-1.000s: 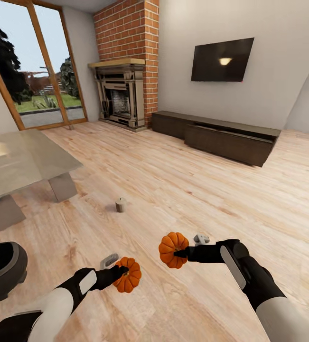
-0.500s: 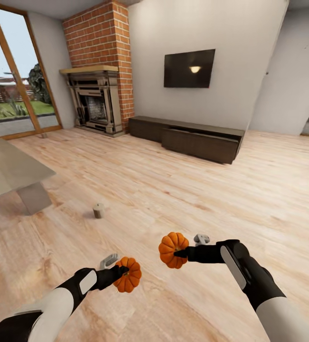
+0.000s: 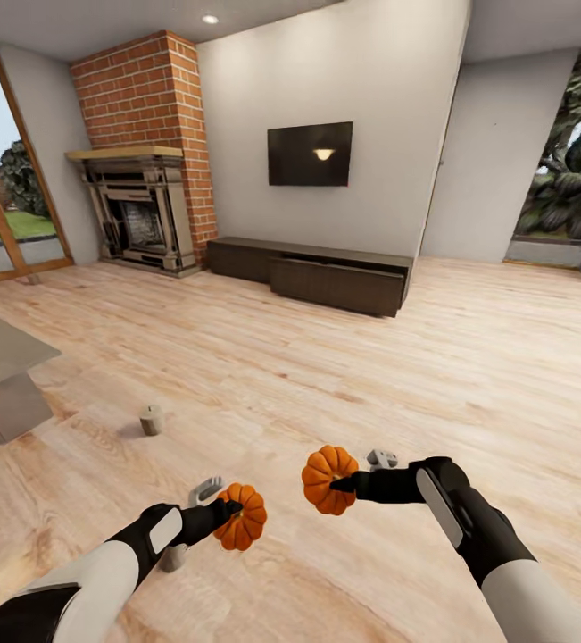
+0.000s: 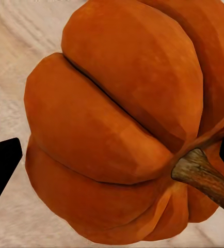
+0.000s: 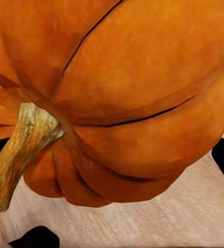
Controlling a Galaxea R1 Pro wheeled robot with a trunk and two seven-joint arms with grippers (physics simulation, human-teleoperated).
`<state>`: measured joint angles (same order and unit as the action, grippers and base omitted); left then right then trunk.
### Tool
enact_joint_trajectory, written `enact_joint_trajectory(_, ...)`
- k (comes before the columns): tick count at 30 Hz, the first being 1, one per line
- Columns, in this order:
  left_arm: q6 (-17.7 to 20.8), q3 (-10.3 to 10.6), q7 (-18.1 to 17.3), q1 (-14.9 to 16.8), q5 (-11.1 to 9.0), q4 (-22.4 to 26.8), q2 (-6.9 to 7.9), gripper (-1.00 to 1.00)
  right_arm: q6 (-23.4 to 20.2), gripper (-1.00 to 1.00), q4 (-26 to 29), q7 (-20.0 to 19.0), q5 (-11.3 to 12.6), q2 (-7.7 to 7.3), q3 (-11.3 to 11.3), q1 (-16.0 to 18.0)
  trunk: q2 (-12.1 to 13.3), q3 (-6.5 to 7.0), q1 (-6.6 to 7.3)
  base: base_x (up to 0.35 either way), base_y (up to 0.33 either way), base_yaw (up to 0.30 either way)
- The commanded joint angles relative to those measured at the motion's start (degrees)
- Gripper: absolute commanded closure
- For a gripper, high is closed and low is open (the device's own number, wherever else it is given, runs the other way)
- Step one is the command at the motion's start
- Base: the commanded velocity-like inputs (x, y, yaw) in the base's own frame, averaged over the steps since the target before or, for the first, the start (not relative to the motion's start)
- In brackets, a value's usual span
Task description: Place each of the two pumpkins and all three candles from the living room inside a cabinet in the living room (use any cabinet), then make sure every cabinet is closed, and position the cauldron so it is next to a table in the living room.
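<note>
Each of my grippers carries one of the two pumpkins above the plank floor. My left gripper [image 3: 228, 512] is shut on an orange pumpkin [image 3: 242, 517] [image 4: 117, 124]. My right gripper [image 3: 343, 485] is shut on the other pumpkin [image 3: 327, 480] [image 5: 132, 88], held by its side with the stem showing. One grey-tan candle [image 3: 151, 420] stands on the floor ahead to the left. A second candle [image 3: 173, 558] peeks out from under my left wrist. The long dark cabinet [image 3: 317, 275] sits against the far wall under the TV, its right-hand front pulled out. The cauldron is out of view.
A corner of the glass-topped table [image 3: 0, 350] juts in at the left edge. The brick fireplace [image 3: 138, 210] stands at the back left, with a glass door to its left. An opening with plants lies at the far right. Wide plank floor stretches between me and the cabinet.
The head view has swung to the right, so table, candle and fireplace slid left in the picture and the cauldron left it. Both grippers still hold their pumpkins in the same pose.
</note>
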<state>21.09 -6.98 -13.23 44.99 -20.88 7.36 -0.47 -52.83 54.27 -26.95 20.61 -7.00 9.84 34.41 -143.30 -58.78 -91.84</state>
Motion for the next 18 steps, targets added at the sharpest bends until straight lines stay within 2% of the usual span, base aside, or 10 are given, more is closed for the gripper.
enact_joint_trajectory(1,0.44,-0.63,-0.04,0.01,-0.03,0.11,-0.06,1.00,-0.17,1.00,-0.06,-0.17,-0.02,-0.04,0.10,0.04,-0.01,0.17,0.04,0.000,0.000,-0.106)
enact_joint_trajectory(6,0.44,-0.68,-0.05,0.01,-0.11,0.11,-0.13,1.00,-0.17,1.00,-0.20,-0.01,-0.04,-0.03,0.12,0.04,0.06,1.22,0.17,0.000,0.000,-0.063)
enact_joint_trajectory(10,0.44,-0.75,-0.09,0.01,-0.13,0.18,-0.18,1.00,0.12,1.00,-0.30,0.05,-0.06,-0.02,0.32,0.04,1.67,1.65,1.04,0.000,0.000,-0.150)
enact_joint_trajectory(13,0.50,-0.76,-0.07,0.01,-0.16,0.20,-0.22,1.00,2.70,1.00,-0.44,0.08,-0.12,-0.01,0.35,0.04,2.87,1.95,1.70,0.000,0.000,-0.145)
enact_joint_trajectory(18,0.52,-0.76,-0.05,0.01,-0.16,0.16,-0.40,1.00,3.73,1.00,-0.47,-0.02,-0.03,-0.02,0.22,0.04,4.87,2.42,2.80,0.000,0.000,-0.037)
